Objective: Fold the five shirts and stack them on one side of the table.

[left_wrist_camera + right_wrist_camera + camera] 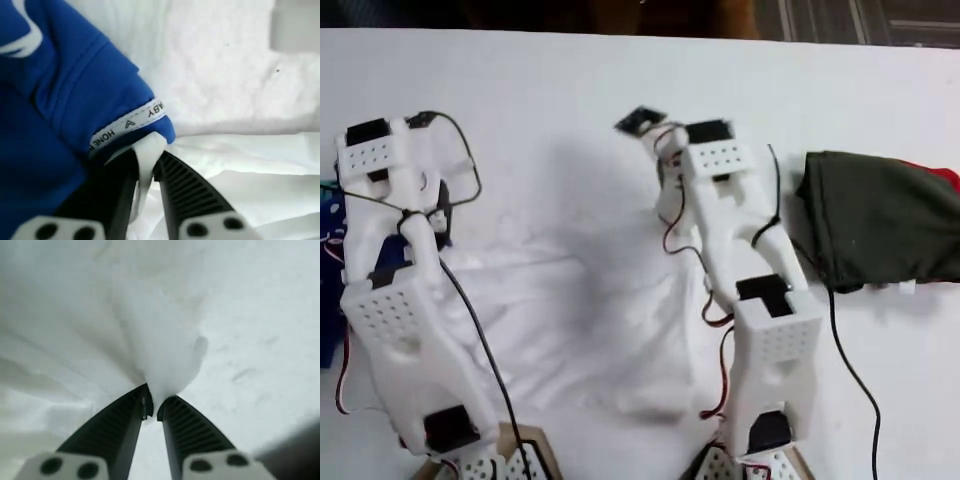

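A white shirt point(590, 320) lies rumpled on the white table between my two arms. My left gripper point(148, 159) is shut on a pinch of the white shirt's point(150, 150) edge, right beside a blue shirt point(55, 100) with a white label band. My right gripper point(152, 407) is shut on a raised fold of the white shirt point(165, 365). In the high view the left arm point(395, 290) stands at the left, with the blue shirt point(328, 250) at the table's left edge. The right arm point(740, 250) stands in the middle.
A folded dark green shirt point(880, 220) lies at the right on top of a red one point(942, 175). The far part of the table point(570, 80) is bare white. A dark floor shows beyond the far edge.
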